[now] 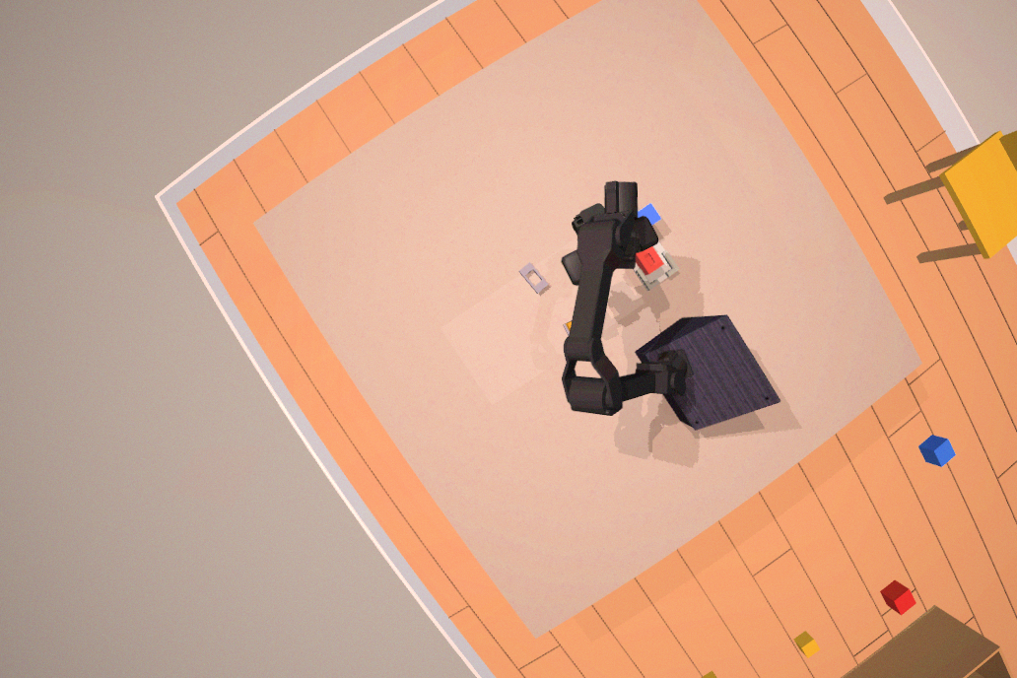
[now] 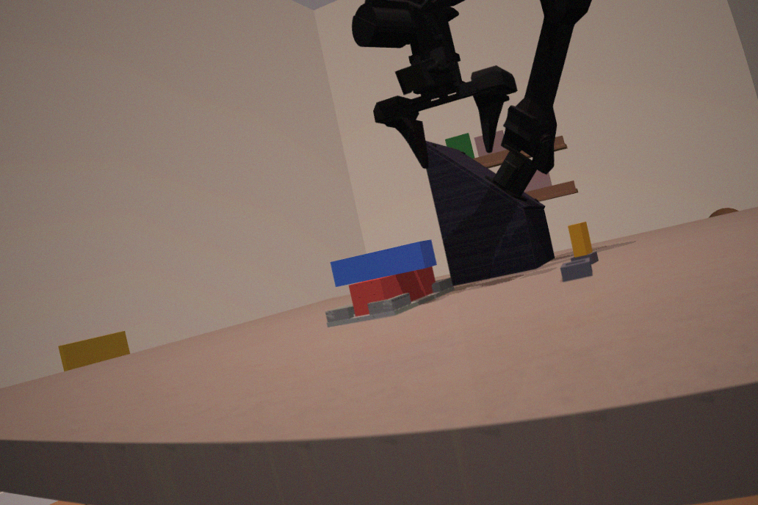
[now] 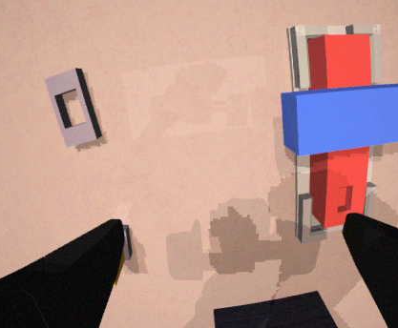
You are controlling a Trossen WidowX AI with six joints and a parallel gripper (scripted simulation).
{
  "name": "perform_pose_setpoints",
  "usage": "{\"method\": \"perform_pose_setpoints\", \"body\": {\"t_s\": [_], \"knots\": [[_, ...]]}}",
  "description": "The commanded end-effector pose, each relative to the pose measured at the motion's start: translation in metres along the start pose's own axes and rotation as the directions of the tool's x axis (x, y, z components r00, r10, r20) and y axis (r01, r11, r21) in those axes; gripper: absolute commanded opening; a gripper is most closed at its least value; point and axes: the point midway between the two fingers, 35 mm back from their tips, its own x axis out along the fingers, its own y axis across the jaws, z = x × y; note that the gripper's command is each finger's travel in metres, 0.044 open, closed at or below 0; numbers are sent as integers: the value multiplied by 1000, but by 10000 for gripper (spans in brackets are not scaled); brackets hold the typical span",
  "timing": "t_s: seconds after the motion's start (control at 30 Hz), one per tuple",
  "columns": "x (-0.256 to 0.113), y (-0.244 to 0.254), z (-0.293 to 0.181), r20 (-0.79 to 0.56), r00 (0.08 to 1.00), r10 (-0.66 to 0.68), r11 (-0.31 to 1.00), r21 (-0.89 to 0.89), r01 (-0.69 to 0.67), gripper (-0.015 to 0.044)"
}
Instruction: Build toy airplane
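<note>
The red fuselage (image 1: pixel 649 259) (image 2: pixel 368 296) (image 3: pixel 345 62) lies in the grey cradle (image 2: pixel 390 305) (image 3: pixel 303 178) and looks flat. The blue wing (image 1: pixel 648 215) (image 2: pixel 385 263) (image 3: pixel 352 116) lies across its top with no visible gap. Its tab is hidden. The fuselage's small tail socket shows empty in the wrist view. The yellow tail fin (image 2: pixel 580 239) (image 3: pixel 118 273) stands upright in a small grey holder (image 3: pixel 128 243), mostly hidden by a finger in the wrist view. My gripper (image 2: pixel 457 158) (image 3: pixel 238 229) is open and empty, high above the table, between fin and cradle in the wrist view.
An empty grey holder (image 1: pixel 526 268) (image 2: pixel 575 272) (image 3: pixel 77 135) with a rectangular opening lies on the table apart from the cradle. The dark arm base (image 1: pixel 717 375) (image 2: pixel 481 238) (image 3: pixel 276 312) stands near the cradle's tail end.
</note>
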Motion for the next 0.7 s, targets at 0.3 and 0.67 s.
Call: {"method": "perform_pose_setpoints", "body": {"t_s": [0.3,0.67], "knots": [[17,102,-107,-18,999,30,999,18,-29,440],[60,109,-118,-18,999,34,999,15,-34,440]]}}
